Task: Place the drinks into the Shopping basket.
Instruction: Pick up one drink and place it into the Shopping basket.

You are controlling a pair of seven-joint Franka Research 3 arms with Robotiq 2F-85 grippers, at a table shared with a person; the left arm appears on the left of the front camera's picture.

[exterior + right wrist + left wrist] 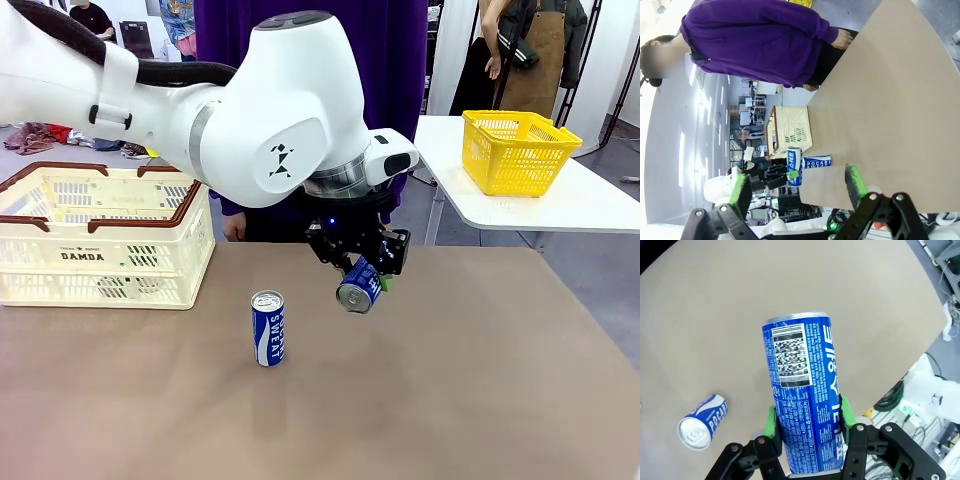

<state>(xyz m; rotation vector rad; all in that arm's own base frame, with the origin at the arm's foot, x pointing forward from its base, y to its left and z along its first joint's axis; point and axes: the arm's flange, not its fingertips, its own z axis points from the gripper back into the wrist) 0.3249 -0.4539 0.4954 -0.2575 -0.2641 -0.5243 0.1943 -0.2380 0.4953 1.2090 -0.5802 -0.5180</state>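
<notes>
The left gripper (366, 278) clamps a slim blue metal drink can with white lettering (357, 290), held tilted in the air to the right of the cream-white slatted plastic crate with a dark brown rim (60, 270). A second blue can (268, 328) stands upright on the table, nearer the crate. The right gripper (797, 184) is spread wide and empty

Two blue drink cans near a cream slatted Shopping basket (60, 270).
The upright can (267, 328) stands alone; the tilted can (359, 287) is held aloft just right of it.
</notes>
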